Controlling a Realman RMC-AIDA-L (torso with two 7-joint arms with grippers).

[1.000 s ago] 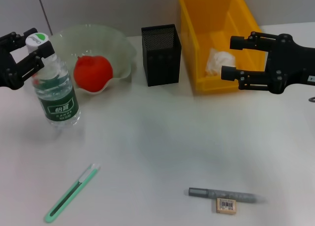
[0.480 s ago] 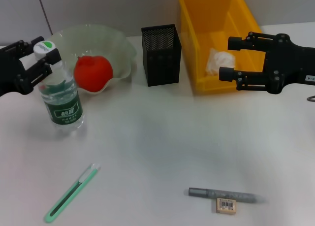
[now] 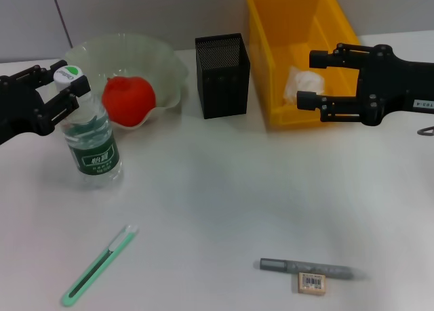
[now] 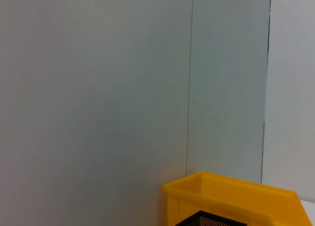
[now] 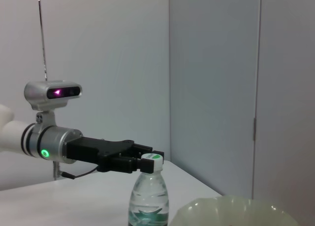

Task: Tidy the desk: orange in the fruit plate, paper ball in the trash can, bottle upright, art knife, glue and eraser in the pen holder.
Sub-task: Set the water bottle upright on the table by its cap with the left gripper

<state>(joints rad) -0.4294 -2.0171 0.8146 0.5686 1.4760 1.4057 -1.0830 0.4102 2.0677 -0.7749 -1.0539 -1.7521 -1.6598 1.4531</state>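
Bottle (image 3: 89,131) stands upright on the desk (image 3: 217,189), its cap clamped by the left gripper (image 3: 62,91). Orange (image 3: 127,99) sits in the fruit plate (image 3: 163,60), paper ball (image 3: 302,84) in the trash can (image 3: 264,40). Right gripper (image 3: 313,79) hovers open-fingered, empty. Outstanding: art knife (image 3: 98,267), glue (image 3: 308,267), eraser (image 3: 312,282), all well clear of the pen holder (image 3: 222,77).

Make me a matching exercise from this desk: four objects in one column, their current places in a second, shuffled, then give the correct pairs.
Objects
1. orange
2. paper ball
3. bottle
4. eraser

Places
A. upright on the table, neck between the left gripper's fingers
B. on the table beside the grey pen-shaped item
C. in the fruit plate
D. in the yellow trash can

Pairs: 1-C, 2-D, 3-A, 4-B
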